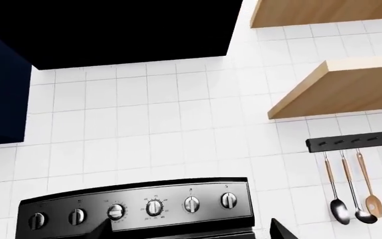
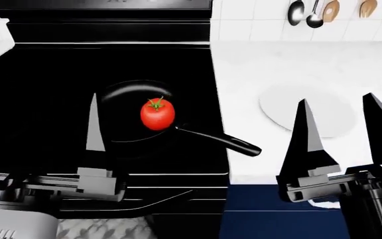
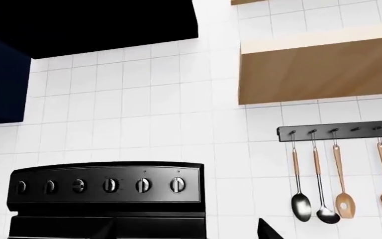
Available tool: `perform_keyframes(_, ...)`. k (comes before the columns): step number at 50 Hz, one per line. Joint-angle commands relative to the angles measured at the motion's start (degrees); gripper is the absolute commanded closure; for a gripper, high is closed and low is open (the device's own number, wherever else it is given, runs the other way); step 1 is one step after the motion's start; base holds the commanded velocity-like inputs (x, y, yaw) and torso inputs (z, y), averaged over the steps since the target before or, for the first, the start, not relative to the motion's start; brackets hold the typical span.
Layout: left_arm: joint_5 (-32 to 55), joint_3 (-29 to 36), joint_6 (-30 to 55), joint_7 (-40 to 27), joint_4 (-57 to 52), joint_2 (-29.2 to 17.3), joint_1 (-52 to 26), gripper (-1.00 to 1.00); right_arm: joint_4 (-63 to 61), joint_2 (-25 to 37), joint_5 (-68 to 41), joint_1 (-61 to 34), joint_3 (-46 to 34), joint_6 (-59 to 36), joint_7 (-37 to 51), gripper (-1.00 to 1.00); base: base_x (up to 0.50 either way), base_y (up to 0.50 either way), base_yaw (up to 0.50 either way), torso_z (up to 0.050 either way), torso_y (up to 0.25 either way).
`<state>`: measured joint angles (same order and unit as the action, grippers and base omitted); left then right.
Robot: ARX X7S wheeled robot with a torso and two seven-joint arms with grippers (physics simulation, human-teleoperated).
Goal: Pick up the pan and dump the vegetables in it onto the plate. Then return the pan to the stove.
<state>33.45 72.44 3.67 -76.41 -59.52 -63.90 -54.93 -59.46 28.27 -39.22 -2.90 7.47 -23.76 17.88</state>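
Left end effector [image 2: 42, 117] and right end effector [image 2: 343, 132] hover low, fingers spread, pointing forward – neither touches anything; between them the pan [image 2: 138, 117] sits on the stove [image 2: 45, 69], tomato [image 2: 157, 113] inside; plate [image 2: 307, 110] on the white surface [image 2: 277, 64].

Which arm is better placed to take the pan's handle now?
The right. The pan has its handle pointing toward the right tool, which is open in front of the plate; the left tool is farther from it.

black tapered pointed fingers [image 2: 307, 134] on both grippers; grey-and-black blocky wrist housings; pale grey base casing.
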Motion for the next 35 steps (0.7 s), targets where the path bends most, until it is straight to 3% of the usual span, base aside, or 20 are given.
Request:
perform_keyframes(1, -0.7, 10.0, -4.2, -5.1, 0.4, -1.8, -7.8, -1.00, 0.2, 2.6, 0.1, 0.4, -2.4, 3.1, 1.7, -1.00, 0.34, -0.32, 0.00, 0.000, 0.000)
perform_keyframes(23, -1.8, 11.1, -4.9, -6.3, 0.6, -1.9, -8.1, -1.00, 0.3, 5.6, 0.8, -0.9, -6.5, 4.3, 3.4, -1.00, 0.04, -0.13, 0.00, 0.000, 0.000)
perform_keyframes(35, -3.1, 11.5, -6.6, -6.7, 1.0, -3.1, -7.3, -1.00, 0.1, 22.4, -14.4, -13.1, -12.4, 2.7, 9.0, -1.00, 0.00, 0.00, 0.00, 0.000, 0.000)
